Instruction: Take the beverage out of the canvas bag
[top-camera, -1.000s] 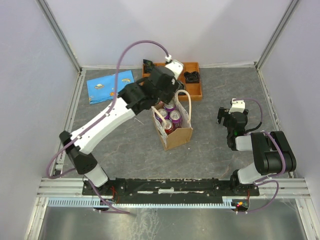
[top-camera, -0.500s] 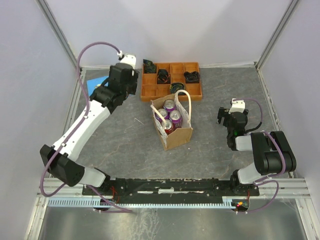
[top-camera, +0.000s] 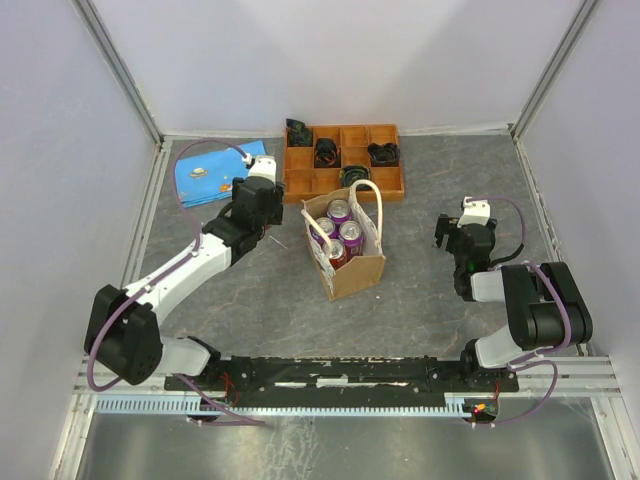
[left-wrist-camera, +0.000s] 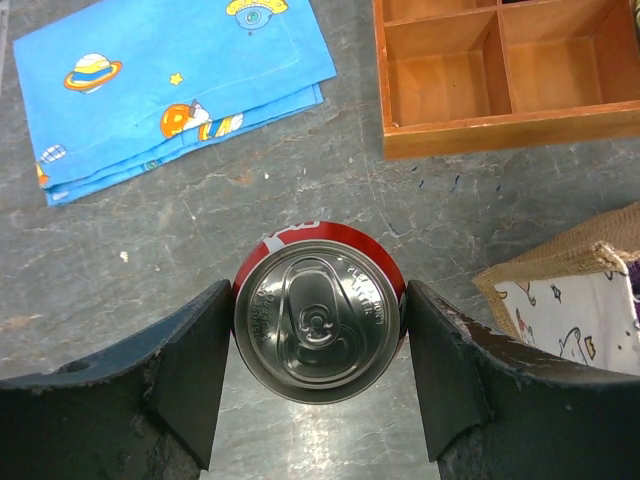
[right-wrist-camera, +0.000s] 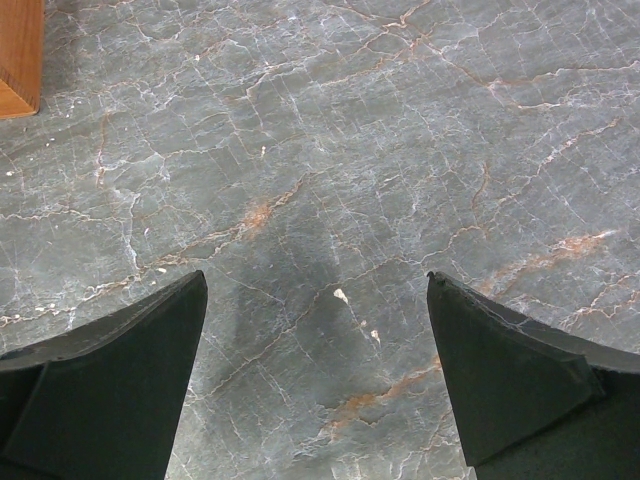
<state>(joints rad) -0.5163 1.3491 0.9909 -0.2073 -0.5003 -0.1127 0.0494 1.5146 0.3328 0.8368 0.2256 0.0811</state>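
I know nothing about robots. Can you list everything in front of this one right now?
bag: one, tan with white handles, mid-table, upright.
bagged cans: four, purple and red, inside the bag.
held can: one, red with a silver top, left of the bag.
tray: one, orange, behind the bag.
black bits: four, black, in separate tray compartments.
cloth: one, blue with space pictures, back left.
table: one, grey marbled.
left pincer: one, black, shut on the held can.
right pincer: one, black, open over bare table.
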